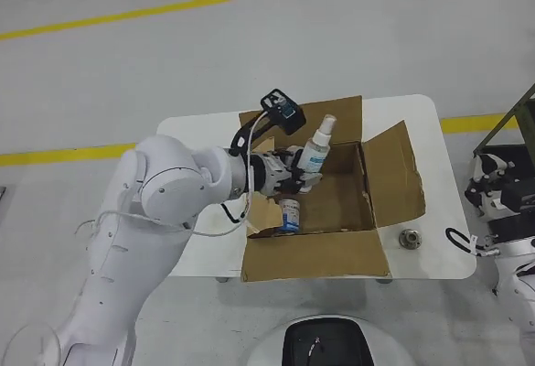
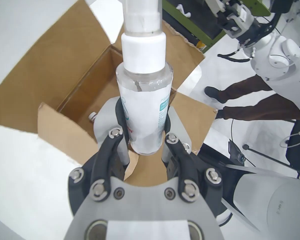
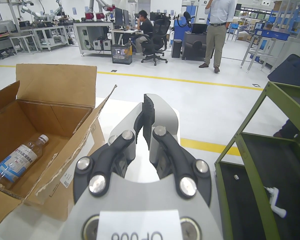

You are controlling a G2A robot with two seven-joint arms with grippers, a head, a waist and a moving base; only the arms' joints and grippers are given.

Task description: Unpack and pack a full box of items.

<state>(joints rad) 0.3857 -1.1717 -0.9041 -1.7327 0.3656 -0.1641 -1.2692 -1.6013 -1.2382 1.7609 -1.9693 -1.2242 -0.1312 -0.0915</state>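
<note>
We see a small round metal piece (image 1: 410, 239) on the white table (image 1: 422, 128), a green trolley (image 3: 239, 128) standing beside it

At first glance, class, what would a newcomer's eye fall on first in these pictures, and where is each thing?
First comes the clear spray bottle, clamped in the left arm's jaws over the open cardboard box on the white table. Next comes the blue-labelled bottle, lying on its side on the box floor.
</note>
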